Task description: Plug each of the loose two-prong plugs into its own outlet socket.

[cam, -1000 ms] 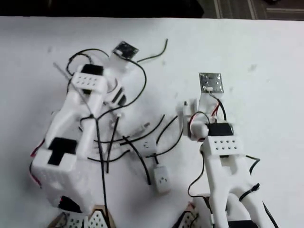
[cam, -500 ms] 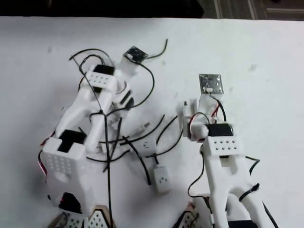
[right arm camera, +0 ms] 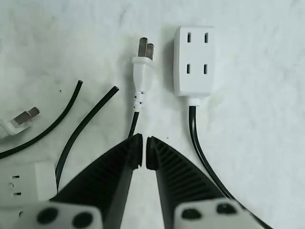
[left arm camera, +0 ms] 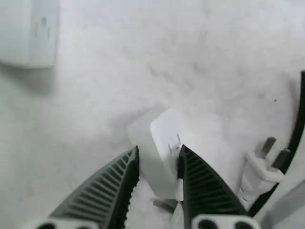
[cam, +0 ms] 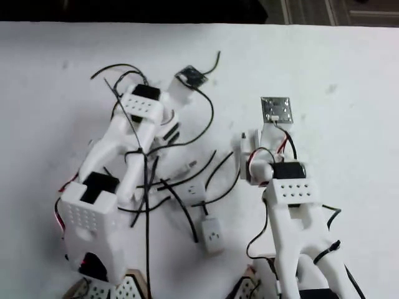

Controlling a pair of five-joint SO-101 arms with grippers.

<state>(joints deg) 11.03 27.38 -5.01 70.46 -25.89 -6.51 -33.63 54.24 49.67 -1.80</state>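
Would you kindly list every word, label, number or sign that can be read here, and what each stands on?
No text can be read in any view.
On the white outlet block: slots alone, no print visible.
On the white plug: no marking visible.
On the outlet socket: too blurred to tell.
On the small square board: too small to tell.

Cable tangle (cam: 177, 194) + outlet blocks (cam: 212, 233) at table (cam: 349, 75) ctr, betw. arms
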